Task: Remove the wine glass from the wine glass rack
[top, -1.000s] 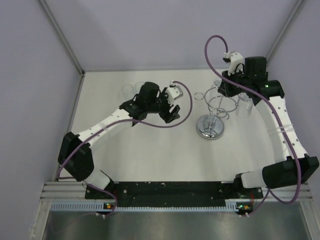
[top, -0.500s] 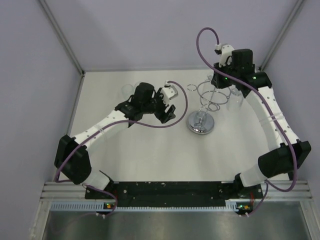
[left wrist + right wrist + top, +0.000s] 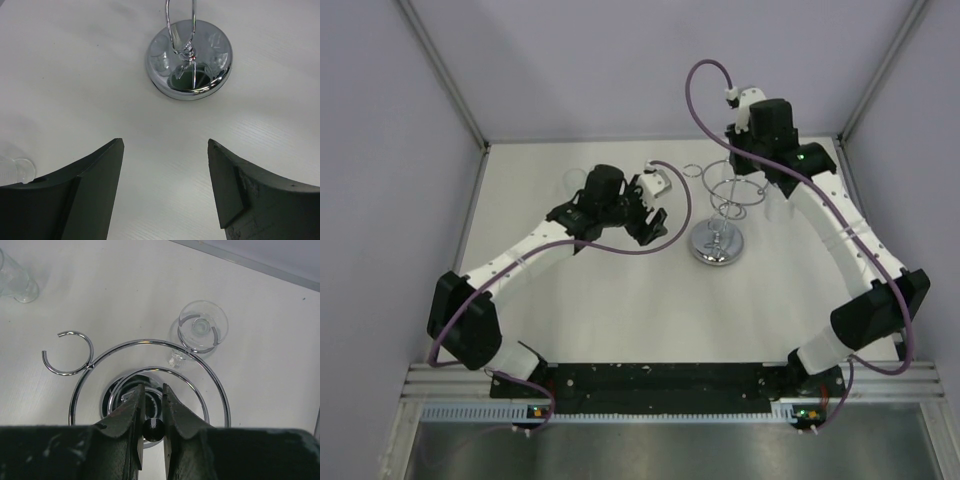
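Glass [image 3: 202,326] hangs foot-up in a ring of the rack [image 3: 720,240], on the rack's far-right side as the right wrist view shows it. It is not off yet. Rack stands mid-tabletop [image 3: 620,310], between the two arms.

Right hand [image 3: 152,392] sits directly over the rack, clenched on the small black knob [image 3: 153,428] at the stem top. Its fingers cover the centre, and the hanging glass is away from them, at the rack's outer edge. Left hand [image 3: 165,145] is released, fingers wide with nothing between them. It is well above the tabletop, left of the rack and apart from it, facing the mirror base [image 3: 220,55]. Purple cables loop over both arms. Purple walls [image 3: 620,70] close in the back and sides.

Since a second ago, rack and base have slid left and slightly away, closer to the left hand. The right arm has swung left with them, same grip on the knob, and the hanging glass went along. Left hand has barely shifted.

Counts:
- 2 glasses: one on the rack, and a second glass [image 3: 17,287] on the tabletop far left, partly behind the left arm.
- 1 rack.
- 2 rings clear in the right wrist view: one holds the glass, and one empty ring [image 3: 64,374] is open-ended. The other rings are too tangled to count.
- 2 arms.
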You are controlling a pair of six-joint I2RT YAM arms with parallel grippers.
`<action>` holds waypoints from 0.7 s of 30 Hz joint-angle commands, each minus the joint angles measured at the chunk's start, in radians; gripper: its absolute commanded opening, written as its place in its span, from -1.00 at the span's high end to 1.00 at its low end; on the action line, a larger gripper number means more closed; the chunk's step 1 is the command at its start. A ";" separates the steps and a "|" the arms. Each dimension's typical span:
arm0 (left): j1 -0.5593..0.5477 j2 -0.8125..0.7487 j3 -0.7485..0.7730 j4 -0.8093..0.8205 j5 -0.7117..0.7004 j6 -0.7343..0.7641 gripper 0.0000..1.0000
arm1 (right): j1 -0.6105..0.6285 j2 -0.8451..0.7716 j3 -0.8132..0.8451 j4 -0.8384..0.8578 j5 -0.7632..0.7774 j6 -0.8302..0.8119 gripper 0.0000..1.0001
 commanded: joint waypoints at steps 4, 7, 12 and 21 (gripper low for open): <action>0.020 -0.066 -0.027 0.022 0.021 0.024 -0.46 | 0.025 -0.083 0.023 0.120 0.060 0.056 1.00; 0.022 -0.073 -0.026 -0.004 0.035 0.032 -0.47 | 0.025 -0.117 -0.011 0.082 -0.036 0.051 1.00; 0.022 -0.076 -0.024 -0.021 0.110 0.047 -0.47 | 0.025 -0.157 -0.077 0.036 -0.217 0.051 0.67; 0.020 -0.059 -0.009 -0.022 0.135 0.037 -0.46 | 0.025 -0.206 -0.147 0.024 -0.316 -0.027 -0.37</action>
